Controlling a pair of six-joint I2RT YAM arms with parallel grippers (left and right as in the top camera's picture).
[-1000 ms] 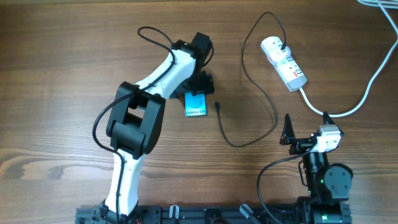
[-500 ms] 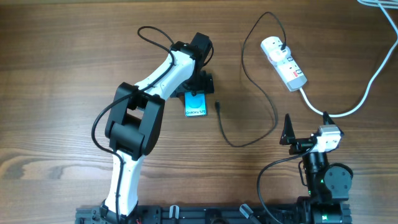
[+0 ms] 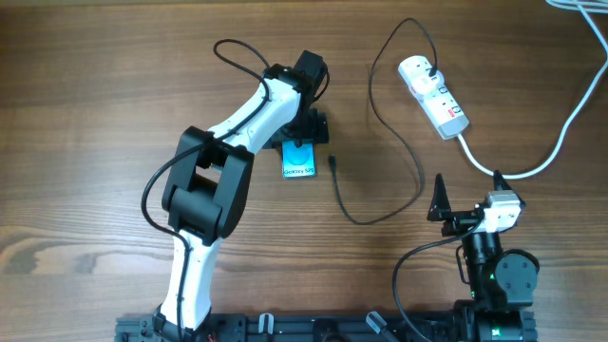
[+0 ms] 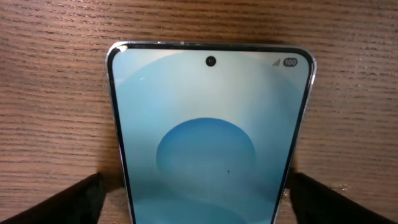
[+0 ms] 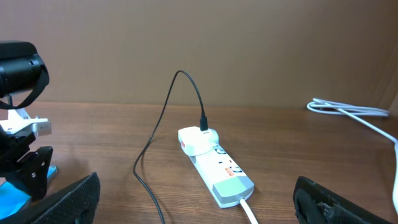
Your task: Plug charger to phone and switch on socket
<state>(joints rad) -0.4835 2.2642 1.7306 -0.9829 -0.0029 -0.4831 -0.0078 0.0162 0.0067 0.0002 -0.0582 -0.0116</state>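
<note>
The phone (image 3: 298, 161) lies flat on the table, teal screen up, with its white label strip at the near end. My left gripper (image 3: 304, 133) is open over its far end. In the left wrist view the phone (image 4: 208, 124) lies between the two fingers of the left gripper (image 4: 194, 186), with a gap on each side. The charger, a black cable (image 3: 419, 176), runs from the socket (image 3: 433, 95) in a loop. Its plug tip (image 3: 333, 161) lies just right of the phone. My right gripper (image 3: 440, 199) is open and empty near the front right. In the right wrist view it (image 5: 196, 186) faces the socket (image 5: 217, 168).
A thick white lead (image 3: 560, 133) runs from the socket's near end off toward the back right corner. A white adaptor (image 5: 196, 140) sits in the socket's far end with the black cable (image 5: 163, 112) rising from it. More white cable (image 5: 348, 111) lies at the right.
The left arm has shifted very slightly over the phone. The phone, the cable, the socket and the right arm have not moved.
</note>
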